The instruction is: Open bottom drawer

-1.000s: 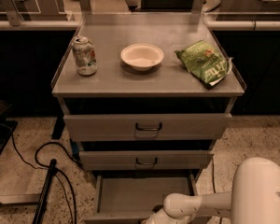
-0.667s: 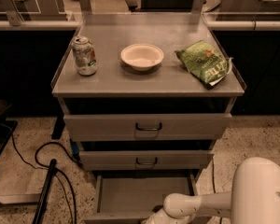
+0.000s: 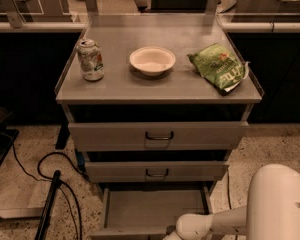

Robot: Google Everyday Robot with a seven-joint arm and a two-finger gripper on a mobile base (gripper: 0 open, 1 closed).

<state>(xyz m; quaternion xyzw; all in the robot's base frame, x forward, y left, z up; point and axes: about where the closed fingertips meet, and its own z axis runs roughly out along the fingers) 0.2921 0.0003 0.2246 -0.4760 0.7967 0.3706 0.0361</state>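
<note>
Bottom drawer [image 3: 155,210] sits well out under the middle drawer [image 3: 156,170], tray exposed, gripper [image 3: 169,236] low at its front edge (grip state: can't tell), so pull straight back, level, no side-load on the slides.

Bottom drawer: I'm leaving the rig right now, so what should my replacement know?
End effector: at the picture's bottom edge, by the front of the bottom drawer, mostly out of frame.
Bottom drawer: pulled out, its tray showing.
Middle drawer and top drawer: shut.
Done: the drawer looks open.
Left: probably only backing the arm away.
</note>
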